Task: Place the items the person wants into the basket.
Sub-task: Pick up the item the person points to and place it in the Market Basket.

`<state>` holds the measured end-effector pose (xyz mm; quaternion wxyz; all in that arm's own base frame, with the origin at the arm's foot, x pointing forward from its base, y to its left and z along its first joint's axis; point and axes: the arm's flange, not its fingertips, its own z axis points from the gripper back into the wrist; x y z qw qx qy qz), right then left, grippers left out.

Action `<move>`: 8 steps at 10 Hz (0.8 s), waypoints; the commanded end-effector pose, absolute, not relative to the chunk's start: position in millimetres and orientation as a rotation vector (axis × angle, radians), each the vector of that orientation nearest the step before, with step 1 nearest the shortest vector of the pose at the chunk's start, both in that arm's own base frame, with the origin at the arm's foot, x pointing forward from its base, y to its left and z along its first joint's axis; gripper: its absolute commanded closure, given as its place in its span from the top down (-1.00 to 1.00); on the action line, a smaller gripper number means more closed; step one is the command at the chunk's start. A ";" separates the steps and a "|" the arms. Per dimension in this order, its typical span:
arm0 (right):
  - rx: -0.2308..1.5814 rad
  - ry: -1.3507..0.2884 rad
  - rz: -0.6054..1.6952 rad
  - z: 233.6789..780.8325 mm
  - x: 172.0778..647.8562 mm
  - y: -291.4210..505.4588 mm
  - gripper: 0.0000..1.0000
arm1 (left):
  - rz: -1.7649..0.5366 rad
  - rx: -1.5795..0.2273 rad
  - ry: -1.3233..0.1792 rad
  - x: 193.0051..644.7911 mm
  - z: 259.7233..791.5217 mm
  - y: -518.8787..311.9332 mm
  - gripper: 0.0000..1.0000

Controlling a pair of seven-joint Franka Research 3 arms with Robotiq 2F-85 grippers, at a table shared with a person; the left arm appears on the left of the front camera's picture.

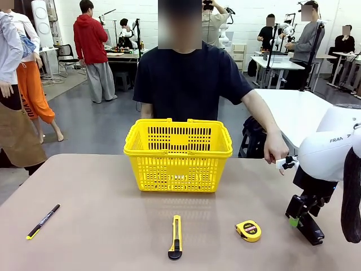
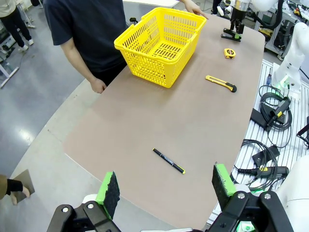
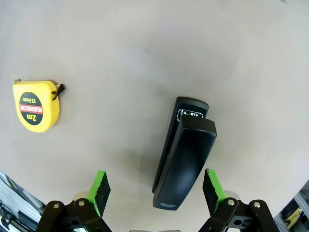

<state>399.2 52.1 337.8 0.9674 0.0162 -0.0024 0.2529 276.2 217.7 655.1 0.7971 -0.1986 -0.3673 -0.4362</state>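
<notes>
Hovering over the stapler (image 3: pixel 186 154), your right gripper (image 3: pixel 155 189) has its jaws spread wide and grasps nothing. The green pads stand either side of the stapler's narrow width. The stapler lies flat on the table (image 1: pixel 101 226) at the robot's right, with the tape measure (image 1: pixel 248 230) just beside it, toward the middle. The basket (image 1: pixel 169 172) sits at the far middle of the table, in front of the person (image 1: pixel 189 79), and I see nothing in it from the left wrist view. The step in hand looks like the pick of the stapler, not yet made. For the next move, you would likely lower until the pads flank the body, close across the width, then lift clear and carry it over the basket's rim. Mind the person's hand (image 1: pixel 275 149), which is close to your right arm. Your left gripper (image 2: pixel 166 186) hangs high over the near left end, jaws released and holding nothing.
</notes>
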 end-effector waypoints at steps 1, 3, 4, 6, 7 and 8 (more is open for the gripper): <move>-0.009 0.010 0.505 323.6 399.2 54.2 1.00 | -0.938 -0.426 -0.797 275.6 655.1 218.2 1.00; -0.047 -0.006 0.527 323.1 398.1 51.3 -0.07 | -0.938 -0.426 -0.797 275.6 655.1 218.2 1.00; -0.043 -0.008 0.523 322.3 397.8 50.6 -0.25 | -0.938 -0.426 -0.797 275.6 655.1 218.2 1.00; -0.045 -0.005 0.522 323.8 398.4 50.8 -1.00 | -0.938 -0.426 -0.797 275.6 655.1 218.2 1.00; -0.047 -0.002 0.522 324.1 397.4 50.1 -1.00 | -0.938 -0.426 -0.797 275.6 655.1 218.2 1.00; -0.047 -0.005 0.520 324.5 397.4 50.3 -0.58 | -0.938 -0.426 -0.797 275.6 655.1 218.2 1.00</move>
